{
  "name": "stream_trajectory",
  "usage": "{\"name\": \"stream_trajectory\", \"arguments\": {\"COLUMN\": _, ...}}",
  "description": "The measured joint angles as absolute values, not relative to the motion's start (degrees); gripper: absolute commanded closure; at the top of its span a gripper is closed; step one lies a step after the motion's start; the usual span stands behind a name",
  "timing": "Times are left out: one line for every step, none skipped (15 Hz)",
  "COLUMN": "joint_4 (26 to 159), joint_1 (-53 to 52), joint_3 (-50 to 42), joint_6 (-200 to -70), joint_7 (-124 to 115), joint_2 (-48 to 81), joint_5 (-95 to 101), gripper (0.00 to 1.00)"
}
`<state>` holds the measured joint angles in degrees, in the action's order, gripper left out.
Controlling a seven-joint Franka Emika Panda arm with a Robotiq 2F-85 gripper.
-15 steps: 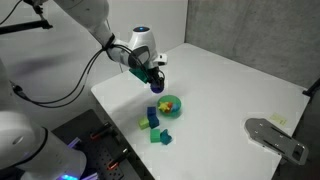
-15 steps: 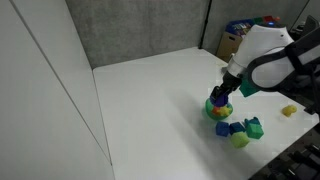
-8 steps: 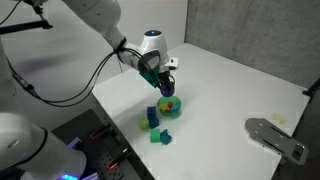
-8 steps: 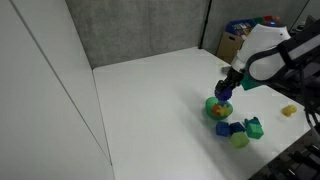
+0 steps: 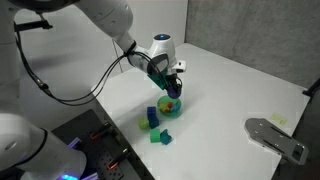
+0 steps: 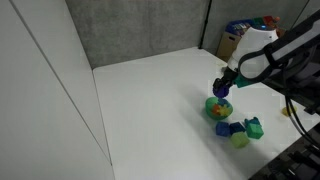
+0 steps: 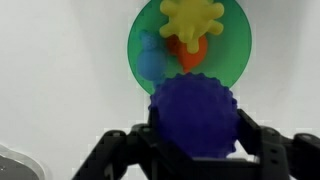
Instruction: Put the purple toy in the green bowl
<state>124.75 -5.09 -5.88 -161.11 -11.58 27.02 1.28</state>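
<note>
In the wrist view my gripper (image 7: 192,135) is shut on the purple toy (image 7: 192,112), a dark purple-blue knobbly ball held between the black fingers. Just beyond it lies the green bowl (image 7: 232,66), which holds a yellow knobbly toy (image 7: 192,18), an orange piece (image 7: 187,52) and a pale blue piece (image 7: 152,58). In both exterior views the gripper (image 5: 173,85) (image 6: 224,90) hangs right above the bowl (image 5: 170,106) (image 6: 217,107) on the white table. The toy shows as a dark spot at the fingertips (image 5: 174,88).
Blue blocks and green blocks (image 5: 160,137) lie on the table (image 5: 230,90) near the bowl, toward its front edge; they also show in an exterior view (image 6: 240,130). A grey flat device (image 5: 276,136) sits at the table's corner. A yellow piece (image 6: 289,110) lies further off.
The gripper has moved with the purple toy toward the green bowl and now hangs over it. The blocks and the bowl have not moved.
</note>
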Motion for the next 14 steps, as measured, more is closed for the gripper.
{"name": "stream_trajectory", "arguments": {"joint_4": 124.0, "joint_1": -5.0, "joint_3": -5.8, "joint_6": -161.1, "joint_7": -11.6, "joint_2": 28.0, "joint_5": 1.3, "gripper": 0.51}}
{"name": "stream_trajectory", "arguments": {"joint_4": 123.2, "joint_1": -5.0, "joint_3": -5.7, "joint_6": -161.1, "joint_7": -11.6, "joint_2": 29.0, "joint_5": 1.3, "gripper": 0.51}}
{"name": "stream_trajectory", "arguments": {"joint_4": 122.5, "joint_1": -5.0, "joint_3": -5.6, "joint_6": -161.1, "joint_7": -11.6, "joint_2": 30.0, "joint_5": 1.3, "gripper": 0.51}}
{"name": "stream_trajectory", "arguments": {"joint_4": 121.9, "joint_1": -4.9, "joint_3": -5.4, "joint_6": -161.1, "joint_7": -11.5, "joint_2": 31.0, "joint_5": 1.3, "gripper": 0.51}}
{"name": "stream_trajectory", "arguments": {"joint_4": 121.3, "joint_1": -4.9, "joint_3": -5.0, "joint_6": -161.1, "joint_7": -11.5, "joint_2": 31.9, "joint_5": 1.3, "gripper": 0.51}}
{"name": "stream_trajectory", "arguments": {"joint_4": 120.8, "joint_1": -4.9, "joint_3": -4.6, "joint_6": -161.1, "joint_7": -11.5, "joint_2": 32.7, "joint_5": 1.3, "gripper": 0.51}}
{"name": "stream_trajectory", "arguments": {"joint_4": 120.4, "joint_1": -4.9, "joint_3": -4.2, "joint_6": -161.1, "joint_7": -11.4, "joint_2": 33.4, "joint_5": 1.3, "gripper": 0.51}}
{"name": "stream_trajectory", "arguments": {"joint_4": 119.9, "joint_1": -5.0, "joint_3": -3.8, "joint_6": -161.1, "joint_7": -11.4, "joint_2": 34.1, "joint_5": 1.2, "gripper": 0.51}}
{"name": "stream_trajectory", "arguments": {"joint_4": 119.6, "joint_1": -5.0, "joint_3": -3.5, "joint_6": -161.1, "joint_7": -11.3, "joint_2": 34.6, "joint_5": 1.2, "gripper": 0.51}}
{"name": "stream_trajectory", "arguments": {"joint_4": 119.4, "joint_1": -5.0, "joint_3": -3.2, "joint_6": -161.1, "joint_7": -11.3, "joint_2": 35.0, "joint_5": 1.2, "gripper": 0.51}}
{"name": "stream_trajectory", "arguments": {"joint_4": 119.2, "joint_1": -5.0, "joint_3": -3.1, "joint_6": -161.1, "joint_7": -11.2, "joint_2": 35.3, "joint_5": 1.2, "gripper": 0.48}}
{"name": "stream_trajectory", "arguments": {"joint_4": 119.1, "joint_1": -5.0, "joint_3": -3.0, "joint_6": -161.1, "joint_7": -11.2, "joint_2": 35.5, "joint_5": 1.2, "gripper": 0.07}}
{"name": "stream_trajectory", "arguments": {"joint_4": 119.1, "joint_1": -5.0, "joint_3": -3.0, "joint_6": -161.1, "joint_7": -11.1, "joint_2": 35.6, "joint_5": 1.2, "gripper": 0.08}}
{"name": "stream_trajectory", "arguments": {"joint_4": 119.1, "joint_1": -4.9, "joint_3": -3.0, "joint_6": -161.1, "joint_7": -11.1, "joint_2": 35.6, "joint_5": 1.2, "gripper": 0.06}}
